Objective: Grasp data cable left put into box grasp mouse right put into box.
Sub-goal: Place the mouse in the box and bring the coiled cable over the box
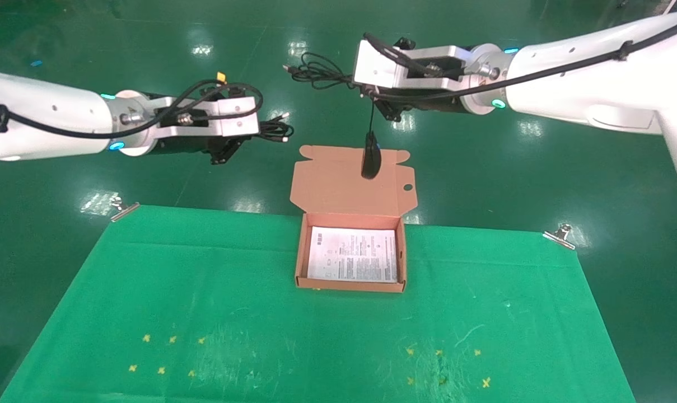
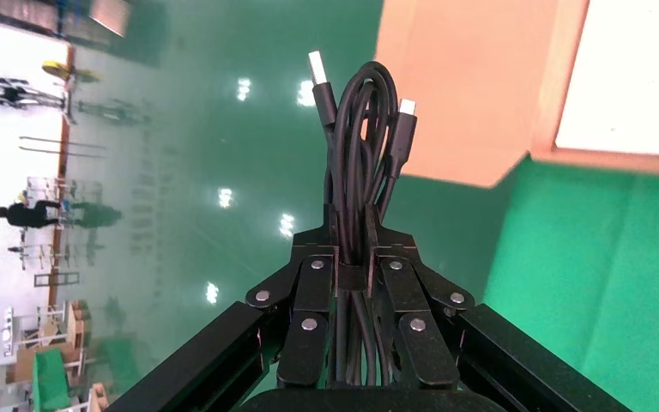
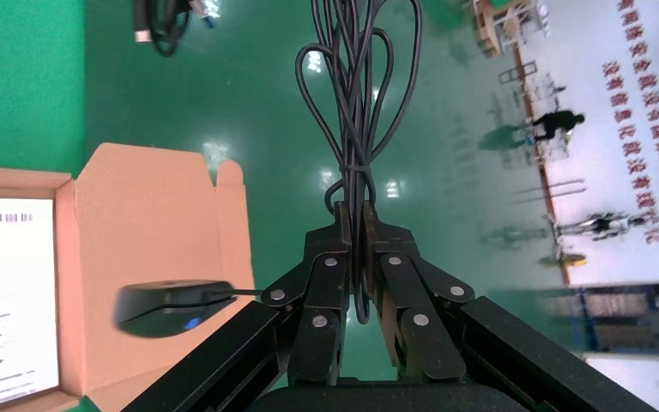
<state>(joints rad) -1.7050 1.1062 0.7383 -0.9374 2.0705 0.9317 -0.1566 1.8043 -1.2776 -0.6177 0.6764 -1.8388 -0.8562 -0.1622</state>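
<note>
My left gripper is shut on the data cable, a black looped bundle with silvery plugs, held in the air left of the box. In the left wrist view the gripper clamps the bundle. My right gripper is shut on the mouse's coiled cord. The black mouse hangs by it in front of the open flap lid. The right wrist view shows the gripper, cord and blue-lit mouse. The box stands open with a white sheet inside.
A green cloth covers the table, held by metal clips at its far left and far right corners. Yellow cross marks lie near the front. Glossy green floor lies beyond the table.
</note>
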